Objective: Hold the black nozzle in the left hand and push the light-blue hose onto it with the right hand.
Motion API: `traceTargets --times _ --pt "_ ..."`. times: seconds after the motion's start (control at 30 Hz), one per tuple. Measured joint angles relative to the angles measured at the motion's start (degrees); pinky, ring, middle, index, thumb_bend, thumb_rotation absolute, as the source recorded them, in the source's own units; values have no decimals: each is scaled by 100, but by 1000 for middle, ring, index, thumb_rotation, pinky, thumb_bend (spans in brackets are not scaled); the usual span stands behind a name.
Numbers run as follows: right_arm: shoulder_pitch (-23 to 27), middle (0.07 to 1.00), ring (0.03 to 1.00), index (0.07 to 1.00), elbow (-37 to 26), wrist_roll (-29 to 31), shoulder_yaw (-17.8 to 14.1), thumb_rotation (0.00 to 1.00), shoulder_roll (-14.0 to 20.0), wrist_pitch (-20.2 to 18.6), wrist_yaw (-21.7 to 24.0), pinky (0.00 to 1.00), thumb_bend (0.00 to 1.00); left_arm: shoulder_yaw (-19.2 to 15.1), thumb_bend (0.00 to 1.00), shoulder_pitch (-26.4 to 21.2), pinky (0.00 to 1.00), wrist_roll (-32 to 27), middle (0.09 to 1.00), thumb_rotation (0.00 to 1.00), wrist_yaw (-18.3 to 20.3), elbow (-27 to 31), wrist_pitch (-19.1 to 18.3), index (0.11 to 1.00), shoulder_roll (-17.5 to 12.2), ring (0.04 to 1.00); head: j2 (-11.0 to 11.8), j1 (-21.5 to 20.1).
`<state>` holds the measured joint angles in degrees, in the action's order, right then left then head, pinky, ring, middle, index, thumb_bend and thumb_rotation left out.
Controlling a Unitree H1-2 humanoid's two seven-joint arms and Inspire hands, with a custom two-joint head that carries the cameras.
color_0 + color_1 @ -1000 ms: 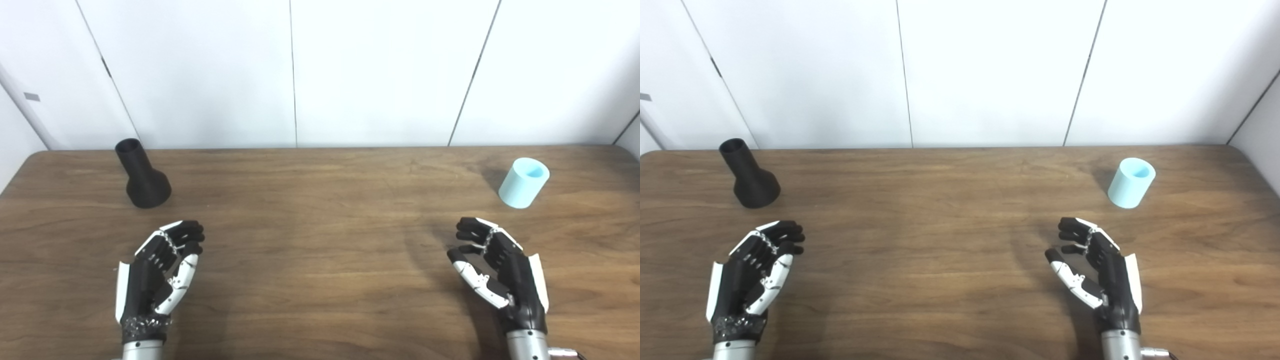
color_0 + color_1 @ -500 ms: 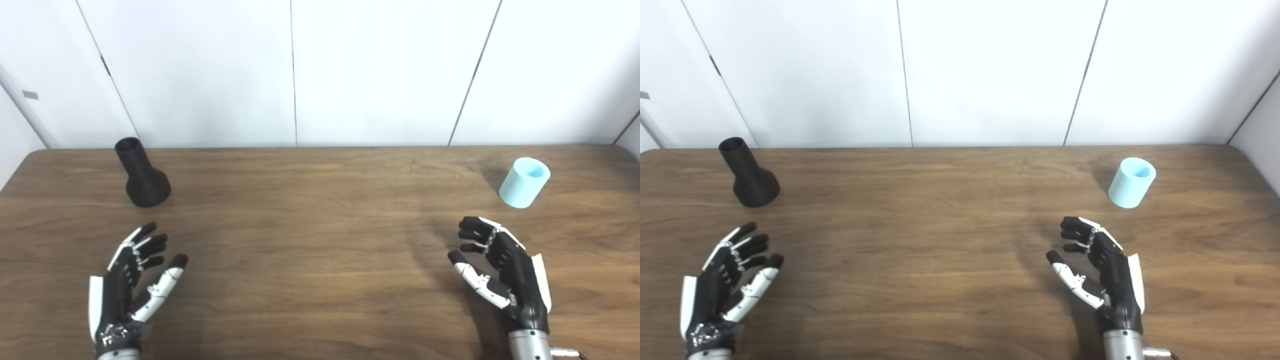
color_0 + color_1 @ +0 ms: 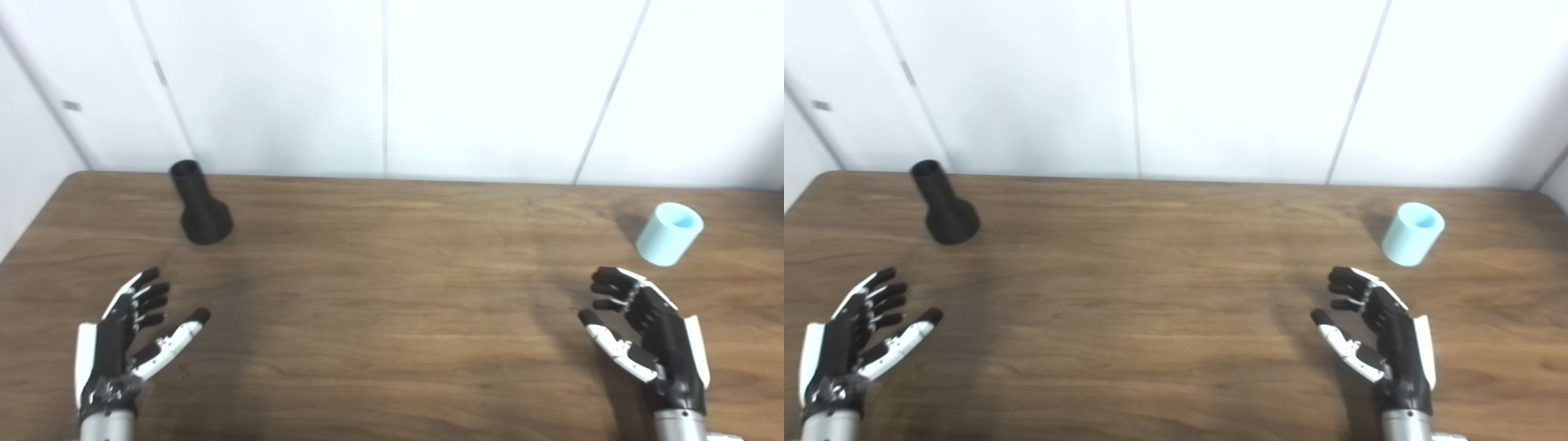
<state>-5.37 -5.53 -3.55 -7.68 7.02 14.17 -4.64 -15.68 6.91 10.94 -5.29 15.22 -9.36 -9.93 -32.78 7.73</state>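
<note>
The black nozzle (image 3: 200,204) stands upright on its wide base at the far left of the wooden table (image 3: 392,294). The light-blue hose piece (image 3: 669,234), a short open cylinder, stands at the far right. My left hand (image 3: 125,334) is open and empty, fingers spread, near the front left, well short of the nozzle. My right hand (image 3: 646,334) is open and empty, fingers loosely curled, near the front right, just below the hose. Both also show in the right eye view: left hand (image 3: 854,340), right hand (image 3: 1381,337).
White wall panels (image 3: 392,86) rise directly behind the table's far edge. The table's rounded left corner (image 3: 73,180) lies close to the nozzle. Bare wood lies between the two hands.
The camera has turned a little left, shifting the whole scene right. My left hand has spread its fingers and drawn back towards the front left. The right hand has barely moved.
</note>
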Motion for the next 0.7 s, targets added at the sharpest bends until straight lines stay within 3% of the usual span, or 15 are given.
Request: traceTargets --times 0.2,0.37,0.43,0.53,0.7 --pt "18 712 704 687 37 155 -75 3 68 9 43 593 254 -95 793 -207 820 -51 843 292 -91 -492 301 877 -204 845 9 449" --pt "1 698 687 673 28 225 -95 207 107 -24 125 579 278 -149 866 -400 815 -70 843 326 -164 -801 449 877 -273 847 9 835" --pt "-6 690 678 667 31 279 -126 244 142 -32 156 570 290 -123 902 -473 815 -6 843 347 -201 -918 482 880 -321 848 26 931" --pt "-19 691 676 666 46 481 -195 256 205 -59 234 567 290 9 948 -652 818 170 847 371 -226 -1193 446 889 -496 851 70 1195" --pt "-36 713 702 678 60 651 -245 329 268 -208 306 582 286 212 985 -983 799 455 864 392 -230 -1324 -40 902 -666 852 105 1520"
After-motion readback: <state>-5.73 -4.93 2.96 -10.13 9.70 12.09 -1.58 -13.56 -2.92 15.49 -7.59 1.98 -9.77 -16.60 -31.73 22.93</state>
